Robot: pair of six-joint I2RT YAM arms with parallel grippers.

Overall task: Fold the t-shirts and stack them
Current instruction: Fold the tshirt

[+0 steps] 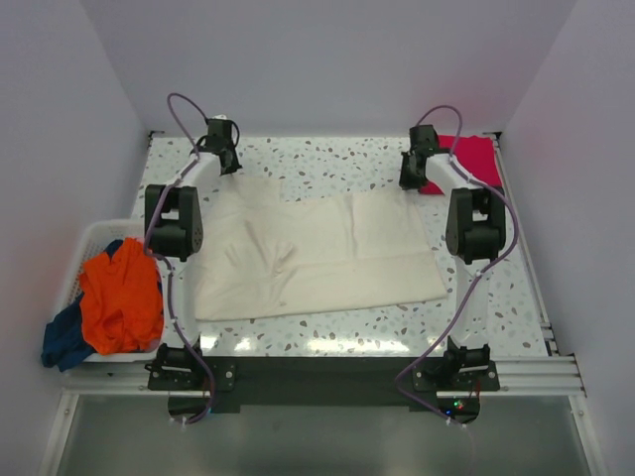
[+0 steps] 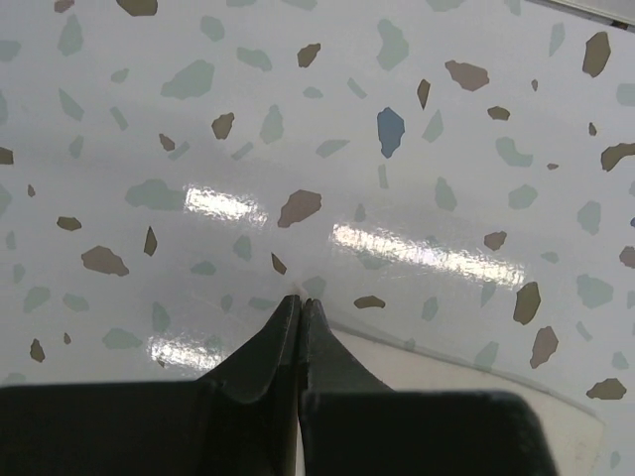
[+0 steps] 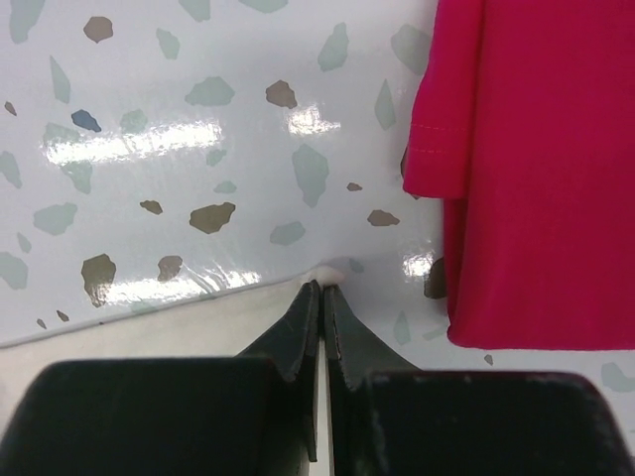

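A cream t-shirt (image 1: 317, 253) lies spread flat on the speckled table. My left gripper (image 1: 230, 164) is at its far left corner, jaws pressed together on a sliver of the cream cloth (image 2: 466, 377); the gripper tips (image 2: 301, 300) pinch the edge. My right gripper (image 1: 410, 180) is at the far right corner, shut on the cream cloth (image 3: 149, 332) at its tips (image 3: 321, 288). A magenta-red t-shirt (image 1: 471, 159) lies folded at the far right, just right of my right gripper (image 3: 536, 169).
A white slatted basket (image 1: 92, 233) stands at the left edge, holding an orange t-shirt (image 1: 121, 297) and a dark blue one (image 1: 64, 342) that hangs over its near side. White walls close in the back and sides.
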